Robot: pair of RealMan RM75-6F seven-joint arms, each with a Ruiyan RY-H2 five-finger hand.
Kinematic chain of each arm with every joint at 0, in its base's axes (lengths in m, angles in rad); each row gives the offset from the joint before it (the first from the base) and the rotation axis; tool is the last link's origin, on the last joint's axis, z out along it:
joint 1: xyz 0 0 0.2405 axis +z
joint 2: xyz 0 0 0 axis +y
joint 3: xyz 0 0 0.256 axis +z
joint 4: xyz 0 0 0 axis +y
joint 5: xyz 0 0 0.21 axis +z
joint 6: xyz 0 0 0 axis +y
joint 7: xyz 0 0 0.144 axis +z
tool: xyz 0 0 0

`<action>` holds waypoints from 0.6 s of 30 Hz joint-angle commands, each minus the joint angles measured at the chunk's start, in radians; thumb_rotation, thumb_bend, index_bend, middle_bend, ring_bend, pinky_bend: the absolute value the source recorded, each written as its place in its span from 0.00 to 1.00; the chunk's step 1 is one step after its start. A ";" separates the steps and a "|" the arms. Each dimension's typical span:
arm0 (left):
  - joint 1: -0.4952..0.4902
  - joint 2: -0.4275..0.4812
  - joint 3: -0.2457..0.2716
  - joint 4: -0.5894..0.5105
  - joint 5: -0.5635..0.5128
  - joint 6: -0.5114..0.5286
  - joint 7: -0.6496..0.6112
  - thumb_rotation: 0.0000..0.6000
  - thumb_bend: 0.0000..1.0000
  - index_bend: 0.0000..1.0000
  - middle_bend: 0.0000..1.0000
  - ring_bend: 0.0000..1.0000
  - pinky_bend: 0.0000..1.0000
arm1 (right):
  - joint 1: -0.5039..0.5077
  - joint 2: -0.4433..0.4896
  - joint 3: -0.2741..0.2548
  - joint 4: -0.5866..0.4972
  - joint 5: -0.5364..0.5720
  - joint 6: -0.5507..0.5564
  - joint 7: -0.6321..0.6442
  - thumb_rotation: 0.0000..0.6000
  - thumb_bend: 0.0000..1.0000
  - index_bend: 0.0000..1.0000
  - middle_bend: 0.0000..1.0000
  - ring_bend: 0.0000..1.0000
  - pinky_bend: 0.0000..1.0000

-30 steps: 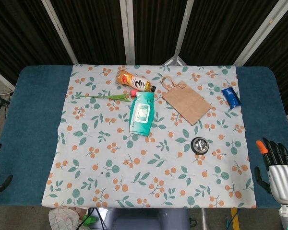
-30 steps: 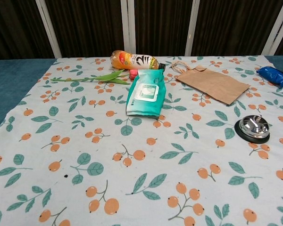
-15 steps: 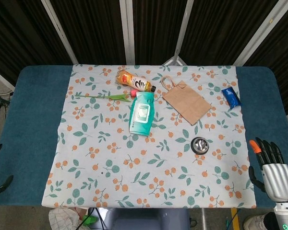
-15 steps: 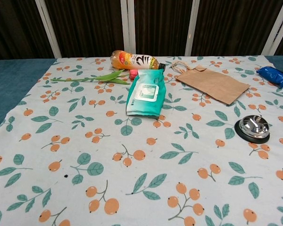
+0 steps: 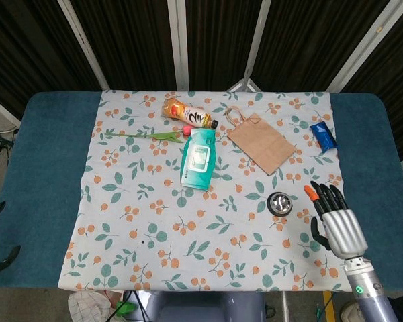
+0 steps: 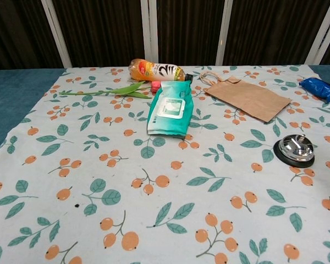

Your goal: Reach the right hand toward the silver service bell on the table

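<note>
Where the dark slatted wall [image 5: 121,40] with pale metal posts closes off the back of the room, a blue-topped table [image 5: 47,174] stands before it, most of it covered by a white cloth [image 5: 188,241] printed with orange berries and green leaves. Along the cloth's far side lie an orange drink bottle [image 5: 188,114] on its side, a long green stem [image 5: 144,135] beside it, a teal wipes pack [image 5: 199,158] flat just in front of the bottle, and a brown paper bag [image 5: 260,141] flat with its handle toward the wall. A blue packet [image 5: 323,135] sits at the cloth's right edge.

The silver service bell [image 5: 280,202] stands upright on its black base on the right half of the cloth, nearer the robot than the bag; the chest view shows it close to the right border [image 6: 295,149].

The right hand [image 5: 336,225] hangs over the cloth's near right part, just beside the bell and apart from it. Its dark fingers [image 5: 329,194] are straight and spread, pointing away from the robot, holding nothing. At the lower left edge of the head view only dark bits of the left hand [image 5: 1,258] show; whether it is spread or closed I cannot tell.
</note>
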 commanded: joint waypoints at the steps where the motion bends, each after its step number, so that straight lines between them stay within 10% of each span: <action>1: -0.002 -0.001 -0.002 -0.002 -0.005 -0.005 0.005 1.00 0.33 0.08 0.00 0.00 0.10 | 0.070 -0.045 0.039 0.001 0.064 -0.087 -0.046 1.00 0.93 0.03 0.00 0.00 0.00; 18: -0.013 -0.003 -0.020 -0.009 -0.044 -0.026 0.016 1.00 0.33 0.07 0.00 0.00 0.10 | 0.224 -0.242 0.091 0.168 0.246 -0.271 -0.115 1.00 1.00 0.03 0.00 0.00 0.00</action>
